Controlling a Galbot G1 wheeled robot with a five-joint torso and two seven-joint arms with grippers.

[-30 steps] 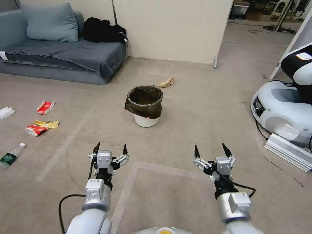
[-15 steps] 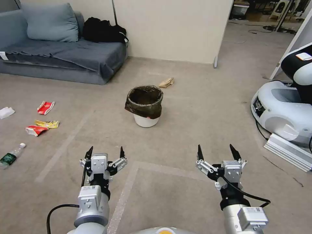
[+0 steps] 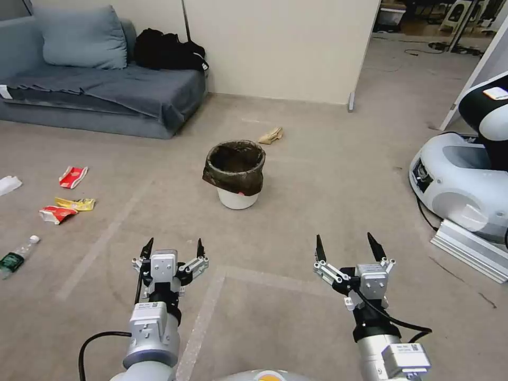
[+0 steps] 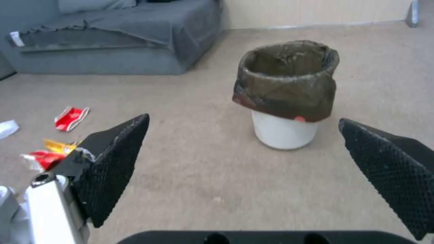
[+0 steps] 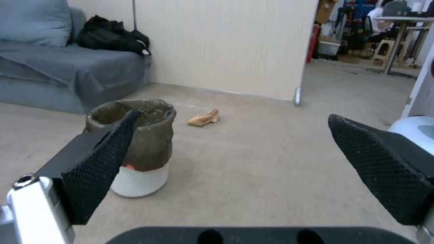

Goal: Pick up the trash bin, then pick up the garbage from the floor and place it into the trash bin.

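With both our left gripper [image 3: 172, 247] and right gripper [image 3: 346, 247] hovering, jaws apart and empty, we should close on the bin [image 3: 235, 173] standing mid-floor ahead (wrappers [image 3: 72, 176] lie well left), gripping rim and liner together, squarely.

The trash bin [image 3: 235, 174], a small round white bucket lined with a dark bag folded over its rim, stands upright on the floor. A tan paper bag [image 3: 271, 135] lies just beyond it. Well off to its left lie two red wrappers [image 3: 72, 177] [image 3: 56, 214], a yellow wrapper [image 3: 76, 203], a white tissue [image 3: 9, 184] and a clear bottle [image 3: 17, 255] on its side
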